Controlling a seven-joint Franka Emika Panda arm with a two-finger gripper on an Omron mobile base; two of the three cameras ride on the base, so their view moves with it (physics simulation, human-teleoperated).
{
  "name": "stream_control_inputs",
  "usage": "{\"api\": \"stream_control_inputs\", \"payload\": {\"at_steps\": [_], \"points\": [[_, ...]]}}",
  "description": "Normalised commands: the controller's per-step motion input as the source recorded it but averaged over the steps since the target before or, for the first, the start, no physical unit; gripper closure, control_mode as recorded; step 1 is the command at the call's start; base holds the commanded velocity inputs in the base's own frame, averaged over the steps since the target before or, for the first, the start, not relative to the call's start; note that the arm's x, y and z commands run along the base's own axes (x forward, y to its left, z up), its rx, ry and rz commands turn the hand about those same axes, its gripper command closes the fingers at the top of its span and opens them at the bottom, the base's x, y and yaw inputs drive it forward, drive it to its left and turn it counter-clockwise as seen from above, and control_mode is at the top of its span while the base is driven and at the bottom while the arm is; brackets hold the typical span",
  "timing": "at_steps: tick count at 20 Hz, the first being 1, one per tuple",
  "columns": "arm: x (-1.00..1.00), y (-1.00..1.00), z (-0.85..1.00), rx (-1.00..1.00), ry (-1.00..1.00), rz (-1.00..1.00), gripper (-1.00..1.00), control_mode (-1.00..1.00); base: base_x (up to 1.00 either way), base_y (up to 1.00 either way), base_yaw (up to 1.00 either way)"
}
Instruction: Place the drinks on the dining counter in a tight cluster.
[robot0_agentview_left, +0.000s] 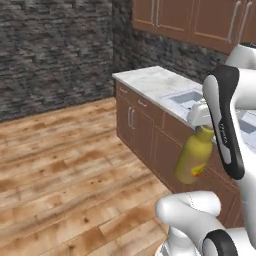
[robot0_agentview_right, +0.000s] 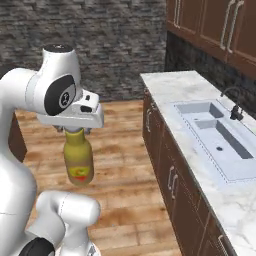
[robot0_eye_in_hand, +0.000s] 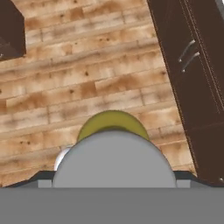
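In the left base view, the mustard bottle (robot0_agentview_left: 194, 156) hangs in the air in front of the brown cupboards (robot0_agentview_left: 145, 127). It tilts a little, and its top goes up into the end effector (robot0_agentview_left: 203, 129), which is partly hidden behind the white arm (robot0_agentview_left: 224, 120). The bottle is over the wood floor (robot0_agentview_left: 65, 165), not on any surface. The marble worktop (robot0_agentview_left: 150, 82) with the sink (robot0_agentview_left: 187, 98) is behind it, against the stone wall (robot0_agentview_left: 55, 50). In the right base view, the bottle (robot0_agentview_right: 78, 162) hangs straight down under the end effector (robot0_agentview_right: 75, 131), and you can see its yellow and red label. It is above the floor (robot0_agentview_right: 125, 150), to the left of the worktop (robot0_agentview_right: 200, 120) and well apart from it. The sink (robot0_agentview_right: 215, 132) has a dark tap (robot0_agentview_right: 233, 107) near its far side. In the hand view, the big grey cap (robot0_eye_in_hand: 113, 159) sits right at the bottom middle, with the mustard shoulder of the bottle (robot0_eye_in_hand: 113, 121) peeking out past it. The end effector is clamped on the bottle at its top, with the jaws set wide. Beyond it is the wood floor (robot0_eye_in_hand: 87, 65), and dark cupboard doors (robot0_eye_in_hand: 192, 65) run along the right side.
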Motion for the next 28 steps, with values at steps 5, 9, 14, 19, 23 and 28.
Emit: {"api": "stream_control_inputs", "payload": {"at_steps": [5, 9, 14, 19, 23, 28], "points": [[0.00, 0.00, 0.00, 0.00, 0.00, 0.00, 1.00, 1.00, 0.18, 0.00, 0.97], [0.00, 0.00, 0.00, 0.00, 0.00, 0.00, 1.00, 1.00, 0.18, 0.00, 0.97], [0.00, 0.00, 0.00, 0.00, 0.00, 0.00, 1.00, 1.00, 0.41, 0.00, 0.90], [0.00, 0.00, 0.00, 0.00, 0.00, 0.00, 1.00, 1.00, 1.00, -0.06, 0.27], [0.00, 0.00, 0.00, 0.00, 0.00, 0.00, 1.00, 1.00, 1.00, -0.30, 0.10], [0.00, 0.00, 0.00, 0.00, 0.00, 0.00, 1.00, 1.00, 0.81, -0.79, 0.24]]}}
